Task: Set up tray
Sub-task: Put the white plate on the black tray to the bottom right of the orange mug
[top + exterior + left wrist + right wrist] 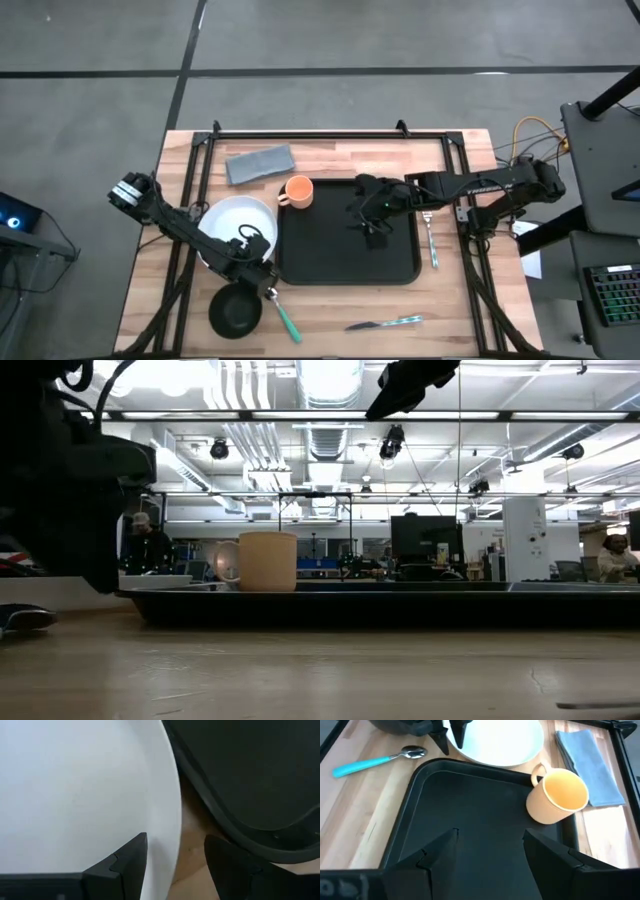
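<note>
A large black rectangular tray (330, 262) lies on a light wooden table (450, 300) with a plank grain pattern. The round plate (232, 222) is plain white, the mug (298, 191) pale orange, the folded cloth (259, 163) grey-blue. A small round bowl (235, 312) is black. The spoon (372, 761) has a silver metal bowl and a teal handle; the knife (385, 323) and fork (430, 235) show similar teal and silver. Both arms are dark, near black.

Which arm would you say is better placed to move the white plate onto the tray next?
Left, probably. The left gripper is open astride the white plate rim, beside the tray. The right gripper hovers open over the tray, farther from the plate.
</note>
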